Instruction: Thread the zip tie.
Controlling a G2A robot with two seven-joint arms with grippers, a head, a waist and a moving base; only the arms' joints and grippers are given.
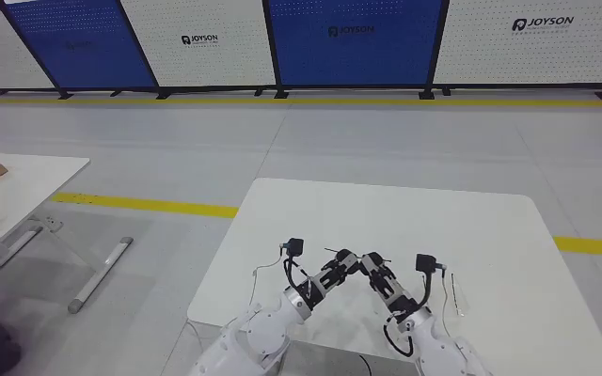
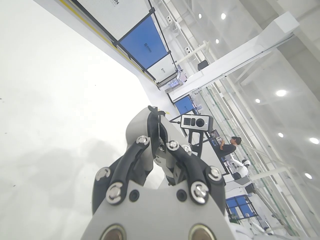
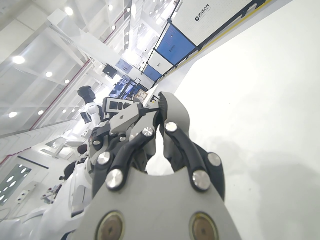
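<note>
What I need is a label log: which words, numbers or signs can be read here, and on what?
Table: none.
Left gripper, right gripper, zip tie: none.
White panels: a company logo and name, brand print, not quoted.
Blue panels: the same mark, fainter.

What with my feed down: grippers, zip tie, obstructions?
Left gripper shut on zip tie. Right gripper shut, tips meeting left's. Thin strip on table, apart.
</note>
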